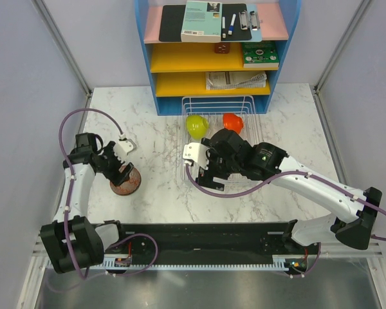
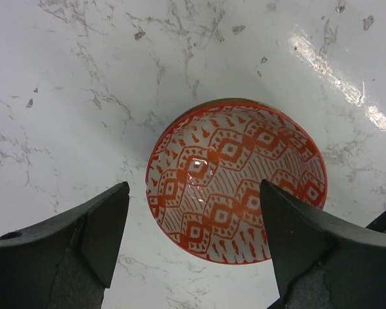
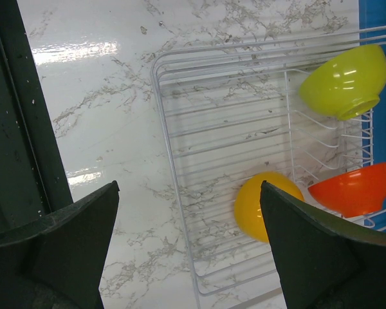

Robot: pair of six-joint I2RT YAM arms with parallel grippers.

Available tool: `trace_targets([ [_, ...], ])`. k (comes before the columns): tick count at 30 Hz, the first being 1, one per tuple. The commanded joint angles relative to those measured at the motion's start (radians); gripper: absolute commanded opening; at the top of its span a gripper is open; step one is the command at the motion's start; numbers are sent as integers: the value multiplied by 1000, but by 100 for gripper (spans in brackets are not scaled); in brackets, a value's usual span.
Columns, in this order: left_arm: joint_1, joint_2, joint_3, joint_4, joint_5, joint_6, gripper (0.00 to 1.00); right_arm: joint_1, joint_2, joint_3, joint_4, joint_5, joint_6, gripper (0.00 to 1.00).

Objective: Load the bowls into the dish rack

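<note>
Loaded: three bowls in the dish rack (image 3: 169,154), which sits far centre in front of the shelf unit (image 1: 215,58).
Lime-green bowl (image 3: 344,80): glossy, tipped on edge among the far tines.
Orange bowl (image 3: 354,188): glossy, tipped, just right of the green one in the top view.
Yellow bowl (image 3: 265,206): smooth, outer wall showing, on the rack floor.
Left to load: patterned bowl (image 2: 235,177), near left on the marble-look table (image 1: 154,193), upright; glazed white with red diamond motifs.
Rack: thin white wire grid, low sides.
Left gripper (image 2: 194,187): jaws apart, straddling the patterned bowl; contact unclear.
Right gripper (image 3: 190,187): jaws wide apart, empty, over the rack's near part.
</note>
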Motion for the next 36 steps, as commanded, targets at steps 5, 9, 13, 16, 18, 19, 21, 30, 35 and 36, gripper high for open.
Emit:
trace_targets([
  [5,52,79,58,-5,-7,127,88,0,-13,4,8,-15,10,97],
  [9,55,122,67,-3,1,139,88,-2,-13,5,8,-13,12,98],
  [13,54,171,62,-3,-10,156,88,-2,-14,7,7,-10,12,98],
  [16,57,201,51,-5,-9,173,87,-2,-11,11,7,-12,15,98],
  [18,56,229,51,-3,-10,184,86,-2,-7,17,5,-16,16,98],
  [19,55,238,51,-2,-12,185,85,-2,-4,22,3,-16,18,98],
  [21,55,270,59,3,-12,187,81,-2,0,25,0,-22,20,98],
  [30,54,346,91,3,-12,188,44,-2,9,33,-3,-24,21,98],
  [35,54,367,102,3,-10,190,13,-2,16,42,-3,-24,24,98],
  [36,54,367,104,3,-9,188,8,-2,18,43,-3,-22,24,98],
])
